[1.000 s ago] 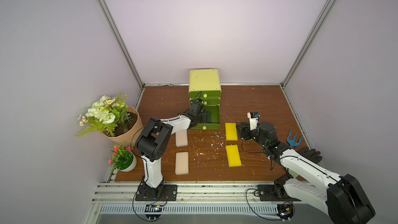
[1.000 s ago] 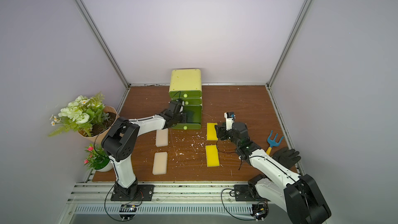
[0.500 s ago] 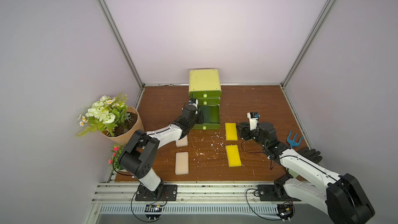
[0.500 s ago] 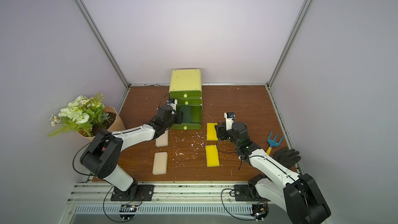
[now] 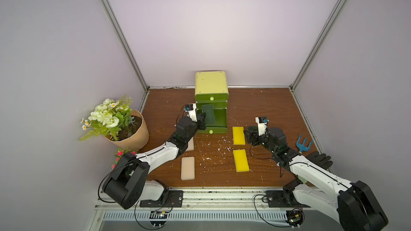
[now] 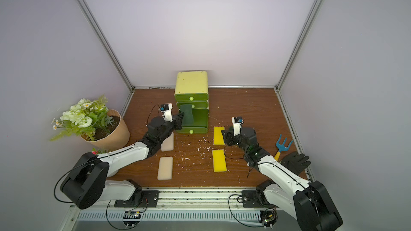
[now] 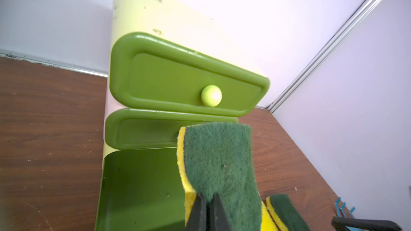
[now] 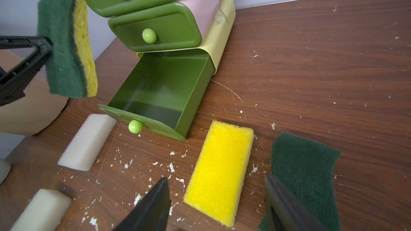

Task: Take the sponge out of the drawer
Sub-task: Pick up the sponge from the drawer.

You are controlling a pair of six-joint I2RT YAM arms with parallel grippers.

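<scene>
text: none legible | labels, brands: none — numbers, signs: none legible

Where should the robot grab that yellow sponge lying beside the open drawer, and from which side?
Across its two long sides, mid-length, from straight above. The yellow sponge lies flat as a narrow block, so its short width should fit the open jaws of the right tool.

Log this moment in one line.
left gripper: shut on sponge, raised clear of bottom drawer | bottom drawer: open, empty | right gripper: open, holding nothing
</scene>
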